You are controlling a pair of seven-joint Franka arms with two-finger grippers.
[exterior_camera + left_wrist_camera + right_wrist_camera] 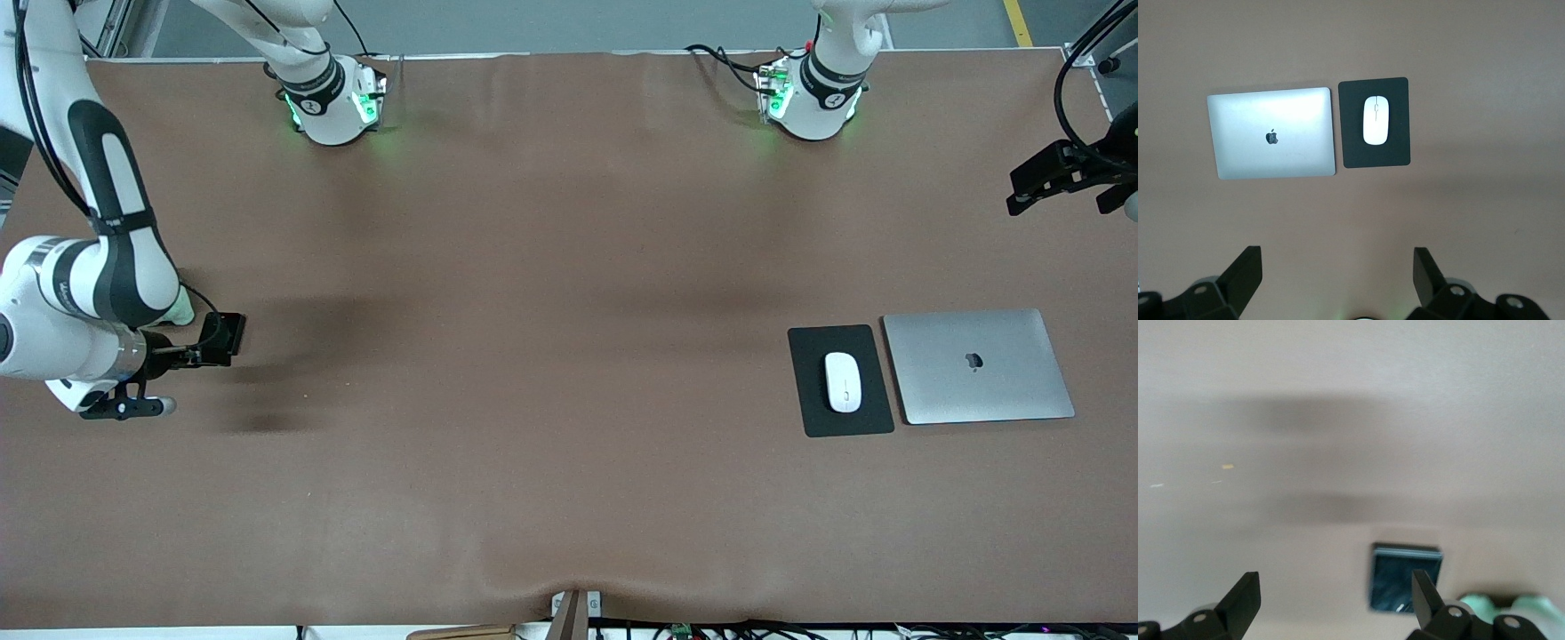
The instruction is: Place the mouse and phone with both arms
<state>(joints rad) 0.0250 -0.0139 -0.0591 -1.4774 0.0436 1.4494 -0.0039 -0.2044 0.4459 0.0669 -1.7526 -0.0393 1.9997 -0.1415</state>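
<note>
Both grippers stand with fingers spread and empty, we see: the right gripper [1331,603] over the table's [533,356] right-arm end above the phone [1405,577], the left gripper [1338,280] raised at the left-arm end. We find the mouse [843,382] lying on a dark mat [811,418] beside a closed silver laptop [978,366].

This is a robotics lab, no question. Two white arms [98,267] are bolted along one edge of a big table [533,489] wrapped in plain brown cloth, their bases [333,102] glowing green. Loose black cables [725,62] trail by them, grey workshop floor with a yellow line [1018,22] shows past the table, and a closed silver laptop [978,366] lies staged on it.
</note>
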